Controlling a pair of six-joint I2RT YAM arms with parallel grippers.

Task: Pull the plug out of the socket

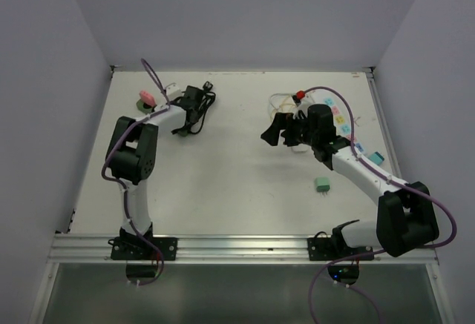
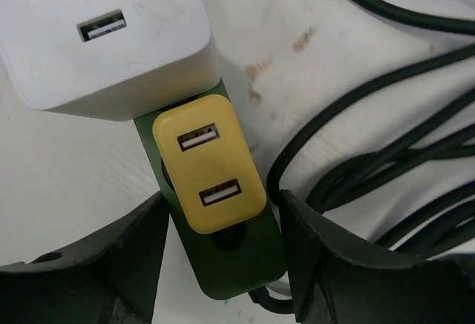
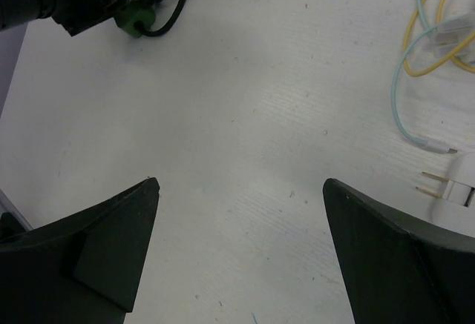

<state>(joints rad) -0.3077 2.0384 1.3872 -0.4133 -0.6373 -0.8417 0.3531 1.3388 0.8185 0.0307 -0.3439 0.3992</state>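
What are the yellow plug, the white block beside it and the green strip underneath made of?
Yellow plug: likely plastic, smooth matte, rounded moulded corners. White charger: plastic, slight sheen, faint scuffs. Green socket strip: probably plastic, dull even colour.

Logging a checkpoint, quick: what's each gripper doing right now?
Left gripper: closed on the green socket strip, gripping it.
Right gripper: open, holding nothing.
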